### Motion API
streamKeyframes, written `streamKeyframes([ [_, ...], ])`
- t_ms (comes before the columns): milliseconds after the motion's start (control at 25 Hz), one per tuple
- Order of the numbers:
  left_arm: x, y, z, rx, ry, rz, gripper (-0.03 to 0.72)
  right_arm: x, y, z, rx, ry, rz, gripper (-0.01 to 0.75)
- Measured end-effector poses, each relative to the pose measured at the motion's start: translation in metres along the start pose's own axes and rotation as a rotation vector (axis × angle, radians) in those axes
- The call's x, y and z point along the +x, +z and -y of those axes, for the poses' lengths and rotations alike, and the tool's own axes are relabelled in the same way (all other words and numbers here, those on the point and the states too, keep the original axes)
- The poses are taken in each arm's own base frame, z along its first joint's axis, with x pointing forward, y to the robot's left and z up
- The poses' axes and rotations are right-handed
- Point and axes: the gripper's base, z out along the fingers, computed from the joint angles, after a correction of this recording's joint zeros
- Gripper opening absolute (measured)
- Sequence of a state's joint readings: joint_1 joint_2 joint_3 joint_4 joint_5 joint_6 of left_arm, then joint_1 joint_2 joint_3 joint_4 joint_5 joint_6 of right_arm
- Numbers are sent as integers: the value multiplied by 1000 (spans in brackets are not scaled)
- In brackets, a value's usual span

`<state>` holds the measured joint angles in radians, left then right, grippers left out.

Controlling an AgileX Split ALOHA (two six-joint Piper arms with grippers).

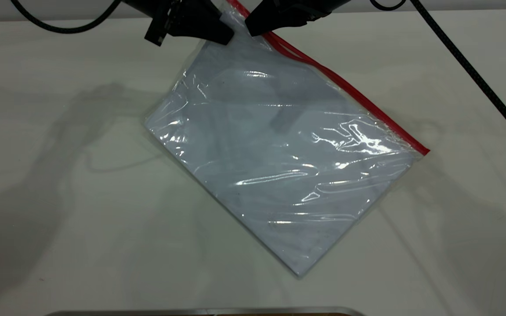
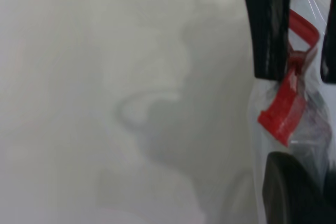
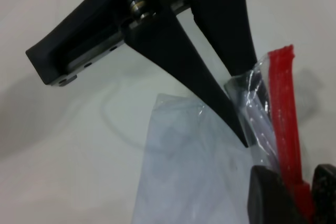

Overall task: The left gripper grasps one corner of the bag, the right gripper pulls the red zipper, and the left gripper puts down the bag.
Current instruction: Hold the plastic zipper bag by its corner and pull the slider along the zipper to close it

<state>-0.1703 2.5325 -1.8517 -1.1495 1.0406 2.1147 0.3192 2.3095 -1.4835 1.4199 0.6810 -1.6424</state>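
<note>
While the left gripper (image 3: 247,106) was pinched on the corner of the bag (image 1: 231,30), up at twelve o'clock on the table (image 1: 51,184), the bag (image 1: 279,166) hung slanted from that hold, its far end trailing toward five o'clock, where it seemed to rest on the surface. I saw the right gripper (image 1: 253,28) just beside the left, its tapered jaws closing around the red zipper (image 1: 349,94) near the held corner; whether it actually had the tiny slider, I couldn't make out.

My main worry was the grip on thin, slick film. If the right gripper pulled toward four o'clock along the strip, the plastic could slide out from between the left fingers (image 2: 270,24), and the whole bag would follow instead of the seal opening. I also judged the red strip looked bunched and kinked at the corner, so the pull might snag there. With the two claws nearly touching, any drift could knock them together.
</note>
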Motion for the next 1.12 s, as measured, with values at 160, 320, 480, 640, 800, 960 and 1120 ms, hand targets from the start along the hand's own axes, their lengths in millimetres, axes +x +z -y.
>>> streamKeyframes([
  [160, 0, 0, 0, -3, -1, 2, 53, 0, 0, 0, 2, -2, 1, 221],
  [320, 0, 0, 0, -3, -1, 2, 53, 0, 0, 0, 3, -1, 1, 180],
  [480, -1, 0, 0, 4, -1, 6, 53, 0, 0, 1, 6, -1, 1, 74],
  [640, -1, 0, 1, 9, -6, 9, 53, 0, 0, 1, 6, -4, -1, 33],
  [800, -1, 0, 1, 15, -58, 13, 53, 1, 0, 0, 3, -15, -25, 34],
  [960, -1, 1, 2, 18, -119, 10, 53, 4, 0, 0, 2, -19, -60, 34],
  [1120, -1, 2, 2, 26, -163, 10, 53, 6, -1, 1, 5, -49, -93, 34],
])
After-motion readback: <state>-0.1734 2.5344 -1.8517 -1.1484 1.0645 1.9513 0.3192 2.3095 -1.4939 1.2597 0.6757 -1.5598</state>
